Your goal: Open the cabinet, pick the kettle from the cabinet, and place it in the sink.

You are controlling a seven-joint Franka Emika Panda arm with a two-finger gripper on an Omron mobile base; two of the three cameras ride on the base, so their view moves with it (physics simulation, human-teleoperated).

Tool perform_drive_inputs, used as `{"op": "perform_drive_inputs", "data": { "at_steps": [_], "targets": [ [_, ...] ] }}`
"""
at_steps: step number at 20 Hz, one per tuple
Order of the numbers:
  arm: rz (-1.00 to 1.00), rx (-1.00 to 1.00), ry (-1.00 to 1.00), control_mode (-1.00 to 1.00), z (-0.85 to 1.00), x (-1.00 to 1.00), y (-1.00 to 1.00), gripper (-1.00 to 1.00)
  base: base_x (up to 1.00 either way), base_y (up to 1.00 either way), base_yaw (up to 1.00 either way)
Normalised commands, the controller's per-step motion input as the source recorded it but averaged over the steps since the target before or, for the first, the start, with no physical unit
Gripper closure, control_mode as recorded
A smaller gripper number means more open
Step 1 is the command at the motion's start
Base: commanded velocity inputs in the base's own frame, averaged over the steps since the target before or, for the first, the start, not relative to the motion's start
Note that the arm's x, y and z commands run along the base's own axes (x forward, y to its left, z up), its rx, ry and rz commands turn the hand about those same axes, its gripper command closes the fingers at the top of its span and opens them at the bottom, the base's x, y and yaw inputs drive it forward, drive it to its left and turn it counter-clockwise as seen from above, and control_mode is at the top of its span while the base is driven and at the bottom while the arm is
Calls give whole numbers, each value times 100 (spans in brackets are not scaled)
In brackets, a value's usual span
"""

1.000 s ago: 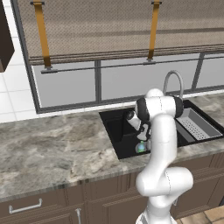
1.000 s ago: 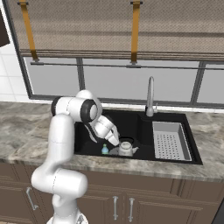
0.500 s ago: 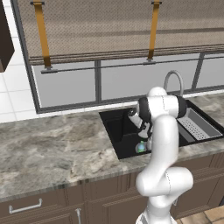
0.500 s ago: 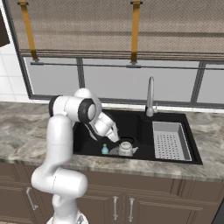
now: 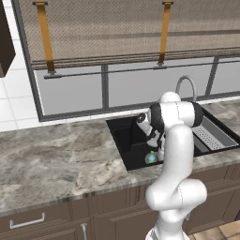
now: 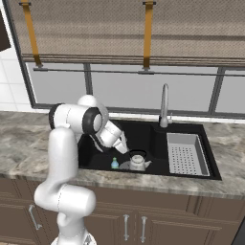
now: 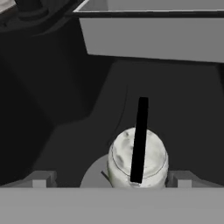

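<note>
The kettle (image 6: 138,161) stands upright on the floor of the black sink (image 6: 154,138), near its front wall. In the hand view the kettle (image 7: 138,159) sits low in the middle, its thin black handle (image 7: 140,140) arching over the lid. My gripper (image 6: 125,147) hangs just above and left of it, open and holding nothing. Its fingertips (image 7: 41,178) stand wide on either side of the kettle without touching it. A dark brown corner of the cabinet (image 5: 5,42) shows at the upper left edge.
A small teal bottle (image 6: 115,163) stands in the sink left of the kettle. A grey drain rack (image 6: 186,153) fills the basin's right part. The silver gooseneck tap (image 6: 164,103) rises behind. Marble counter (image 5: 51,159) lies to the left, with drawer fronts (image 5: 28,220) below it.
My hand has drawn back slightly, up and away from the kettle, with its jaws still wide. The kettle has stayed in place in the sink.
</note>
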Motion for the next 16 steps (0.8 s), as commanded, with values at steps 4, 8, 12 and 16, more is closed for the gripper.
{"op": "perform_drive_inputs", "data": {
  "at_steps": [4, 8, 12, 16],
  "targets": [
    [4, 2, 10, -100, 35, -6, 2, -100, 0, 0, 0],
    [4, 0, 14, -100, 37, -6, 0, -100, 0, 0, 0],
    [6, 0, 15, -100, 38, -7, 0, -100, 0, 0, 0],
    [5, 1, 13, -100, 32, -13, 0, -100, 0, 0, 0]
  ]
}}
